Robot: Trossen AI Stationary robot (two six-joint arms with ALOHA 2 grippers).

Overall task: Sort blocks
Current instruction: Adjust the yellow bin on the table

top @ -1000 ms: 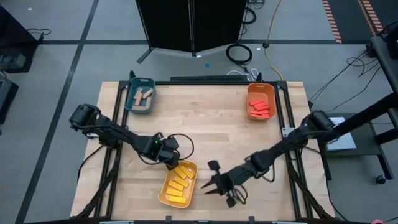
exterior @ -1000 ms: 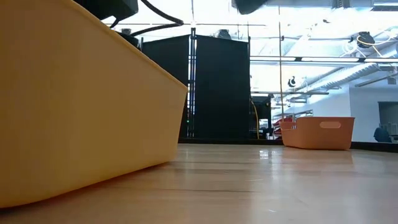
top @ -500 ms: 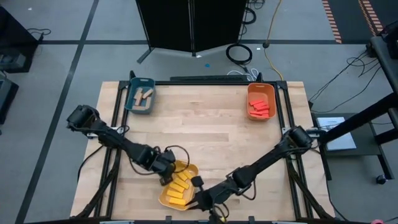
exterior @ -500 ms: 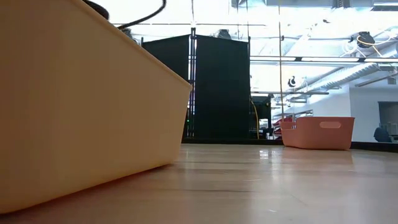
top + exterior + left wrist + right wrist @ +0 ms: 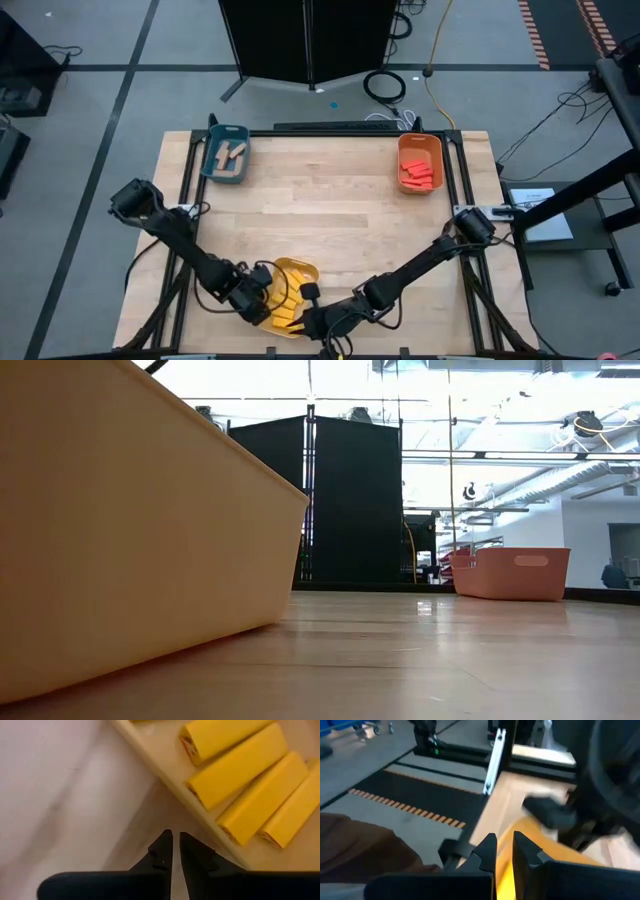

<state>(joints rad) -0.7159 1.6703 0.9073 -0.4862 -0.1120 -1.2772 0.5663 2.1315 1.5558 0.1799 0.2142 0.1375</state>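
While the worktop (image 5: 340,220) carries three trays, all blocks lie sorted: yellow tray (image 5: 281,296) at the near edge, orange tray (image 5: 419,163) and teal tray (image 5: 226,155) at the far corners. Yellow blocks (image 5: 250,785) lie side by side, long axes parallel, just beyond the left pincer (image 5: 174,851) (closed, empty), which is nearer. Right pincer (image 5: 503,849): closed, empty, at the tray's other side.

Both arms stretched low toward the bottom centre of the high view. Left pincer (image 5: 262,305) at lower left of centre, fingers (image 5: 162,851) pressed together – nothing between them. Right pincer (image 5: 308,322) just right of it, near the bottom edge – fingers (image 5: 487,847) closed too, empty.
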